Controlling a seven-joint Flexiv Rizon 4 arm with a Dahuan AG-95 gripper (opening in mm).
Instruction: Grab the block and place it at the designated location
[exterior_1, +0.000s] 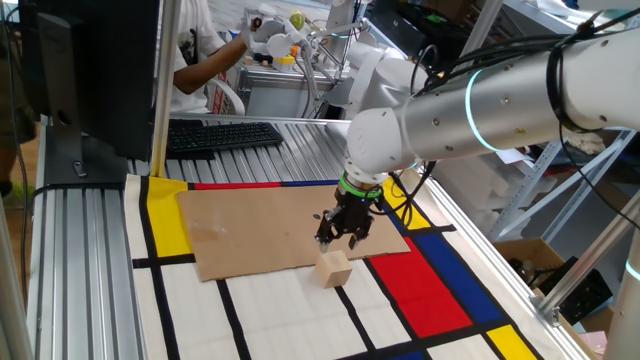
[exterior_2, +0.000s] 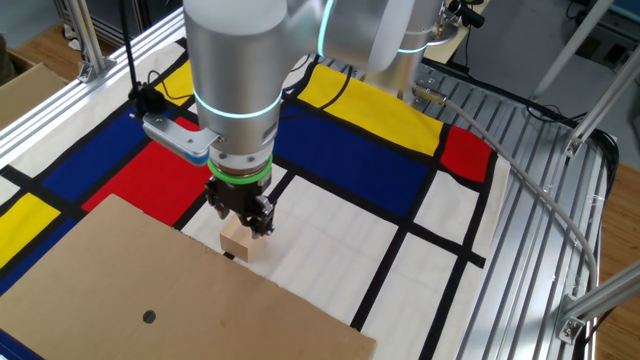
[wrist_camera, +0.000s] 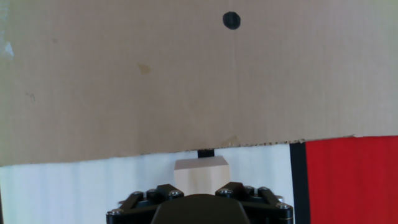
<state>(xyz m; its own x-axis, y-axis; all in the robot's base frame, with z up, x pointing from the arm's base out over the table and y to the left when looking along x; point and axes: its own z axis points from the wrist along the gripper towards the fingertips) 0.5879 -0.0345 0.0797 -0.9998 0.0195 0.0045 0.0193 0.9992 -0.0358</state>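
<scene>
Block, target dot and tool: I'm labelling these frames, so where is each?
block (exterior_2: 237, 245), the other fixed view, its lit side face.
dot (wrist_camera: 231, 20), hand view, its centre.
tool (exterior_1: 342, 238), one fixed view, between its fingertips.

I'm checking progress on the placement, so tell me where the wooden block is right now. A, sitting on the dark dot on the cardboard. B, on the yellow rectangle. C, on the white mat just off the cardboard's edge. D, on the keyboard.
C: the block rests on white mat beside the edge of the cardboard sheet, under the gripper, while the dark dot sits uncovered further in on the cardboard.
</scene>
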